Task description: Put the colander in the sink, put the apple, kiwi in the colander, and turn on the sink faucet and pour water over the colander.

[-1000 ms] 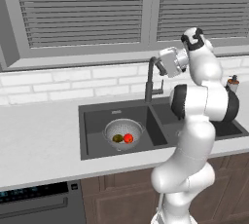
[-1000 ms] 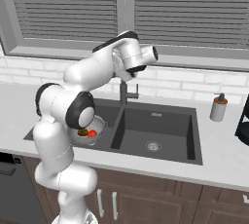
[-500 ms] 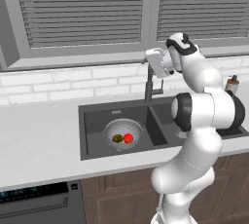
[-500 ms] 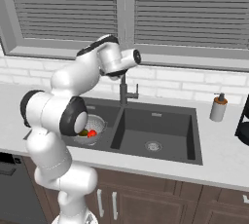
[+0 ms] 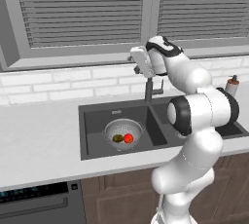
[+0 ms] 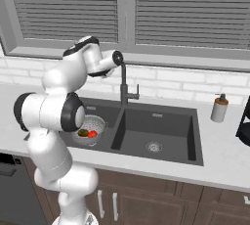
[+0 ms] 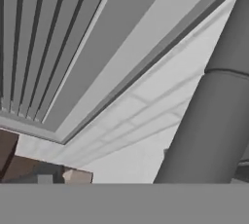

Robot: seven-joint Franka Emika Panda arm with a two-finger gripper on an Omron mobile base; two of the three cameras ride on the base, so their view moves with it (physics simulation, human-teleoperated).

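The silver colander (image 5: 123,129) (image 6: 95,123) stands in the left basin of the dark sink (image 5: 93,133) (image 6: 172,123). Inside it lie the red apple (image 5: 128,138) (image 6: 92,134) and the olive kiwi (image 5: 117,139) (image 6: 83,132), side by side. The dark sink faucet (image 5: 148,90) (image 6: 123,86) rises behind the divider between the basins. My gripper (image 5: 138,61) (image 6: 117,58) hovers at the top of the gooseneck, open and holding nothing. The hand view has the faucet's tube (image 7: 209,121) very close on the right. No water shows.
A soap dispenser (image 5: 231,85) (image 6: 219,108) stands on the counter right of the sink. A dark object (image 6: 244,121) sits at the far right edge. The window sill (image 7: 146,57) and the brick wall run close behind the faucet.
The arm has swung the hand sideways along the wall, from the right of the faucet's top to over its left side. The jaws opened slightly more. Colander and fruits stayed put.
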